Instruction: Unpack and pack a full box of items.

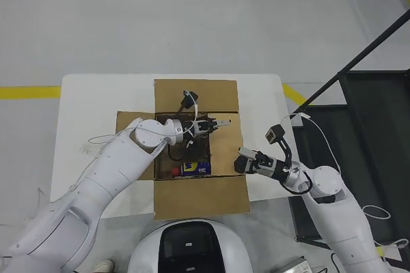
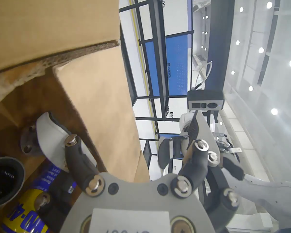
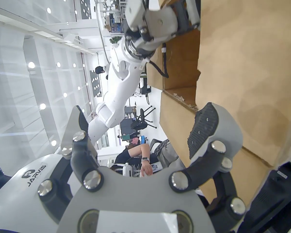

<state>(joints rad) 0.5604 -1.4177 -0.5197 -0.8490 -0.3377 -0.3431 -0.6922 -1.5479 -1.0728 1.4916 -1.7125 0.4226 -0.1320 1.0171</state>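
Your left gripper (image 1: 221, 123) stands spread and empty, astride the right flap of the open brown cardboard box (image 1: 195, 95). The blue-and-yellow spray can (image 1: 195, 167) lies inside, behind its inner finger, lengthwise along the near wall. Your right gripper (image 1: 239, 162), spread too, sits outside, farther off.

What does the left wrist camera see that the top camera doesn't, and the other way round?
Left wrist view: the left gripper open astride a flap of the box, and a dark cup inside. Top view: the white table and the box's four flaps, three of them spread out. Both: the blue-and-yellow can, and the right gripper beside the box.
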